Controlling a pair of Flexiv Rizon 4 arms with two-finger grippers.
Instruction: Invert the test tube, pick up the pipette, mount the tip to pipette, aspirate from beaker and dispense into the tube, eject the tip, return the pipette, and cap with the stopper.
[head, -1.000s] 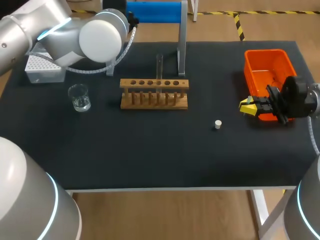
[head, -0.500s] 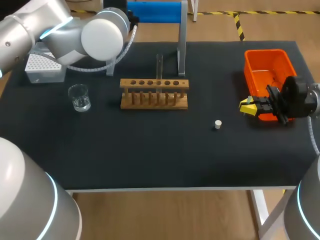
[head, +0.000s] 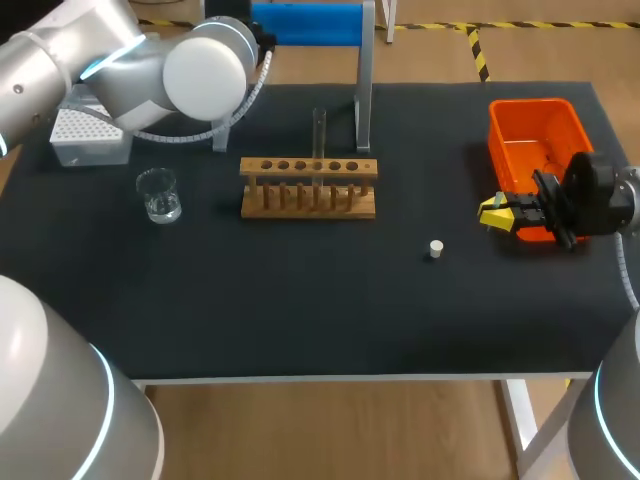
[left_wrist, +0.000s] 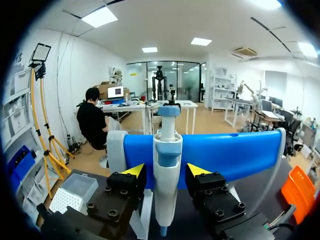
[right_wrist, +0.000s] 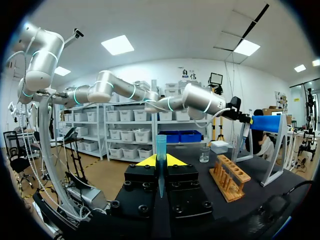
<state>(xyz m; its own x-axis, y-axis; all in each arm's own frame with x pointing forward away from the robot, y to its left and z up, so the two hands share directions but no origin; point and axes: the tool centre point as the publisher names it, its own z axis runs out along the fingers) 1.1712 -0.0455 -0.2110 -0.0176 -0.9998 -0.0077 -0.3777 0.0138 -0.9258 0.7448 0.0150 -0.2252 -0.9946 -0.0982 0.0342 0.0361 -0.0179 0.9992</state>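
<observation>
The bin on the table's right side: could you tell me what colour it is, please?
Bright orange; the bin shows best in the head view.

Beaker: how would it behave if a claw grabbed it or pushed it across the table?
The beaker looks like thin clear glass, so it is probably fragile and slippery in a hard grip. It holds a little liquid, so tilting could spill it. Squat and wide-based, it would likely slide rather than tip when pushed.

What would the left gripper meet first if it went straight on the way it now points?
The pipette, hanging between its open jaws; the blue stand looks just behind it.
</observation>
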